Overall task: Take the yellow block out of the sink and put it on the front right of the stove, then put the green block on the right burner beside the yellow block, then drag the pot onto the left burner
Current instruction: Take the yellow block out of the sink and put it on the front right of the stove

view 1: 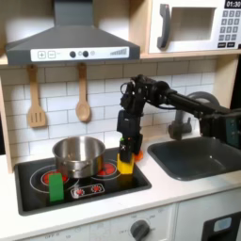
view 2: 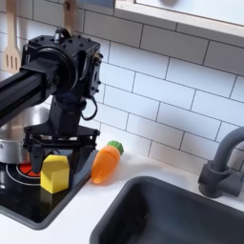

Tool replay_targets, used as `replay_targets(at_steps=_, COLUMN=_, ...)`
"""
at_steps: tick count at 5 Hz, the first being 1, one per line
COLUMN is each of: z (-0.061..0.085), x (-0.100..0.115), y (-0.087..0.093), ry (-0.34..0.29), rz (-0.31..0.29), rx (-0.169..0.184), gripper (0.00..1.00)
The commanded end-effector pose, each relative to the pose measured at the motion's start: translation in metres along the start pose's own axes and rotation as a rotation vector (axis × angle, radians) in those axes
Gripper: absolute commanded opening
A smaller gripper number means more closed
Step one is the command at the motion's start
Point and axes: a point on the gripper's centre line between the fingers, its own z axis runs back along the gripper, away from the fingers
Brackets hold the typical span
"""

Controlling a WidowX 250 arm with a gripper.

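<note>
The gripper (view 2: 57,145) is hanging over the yellow block (view 2: 54,173), jaws spread around it, gripping nothing. The block is standing on the stove's (view 1: 38,196) front right edge, near the rim. It looks light, stiff and smooth; flat sides suit pinching. The green block (view 1: 56,186) is waiting front left, beside the pot (view 1: 79,155).
</note>
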Motion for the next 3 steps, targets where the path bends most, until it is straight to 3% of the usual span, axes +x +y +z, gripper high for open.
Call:
replay_targets(at_steps=1, z=-0.007, x=-0.007, y=0.003, ry=0.012, rz=0.002, rx=0.016, gripper=1.00)
replay_targets(at_steps=3, z=-0.022, x=-0.007, y=0.004, ry=0.030, rz=-0.013, rx=0.036, gripper=1.00)
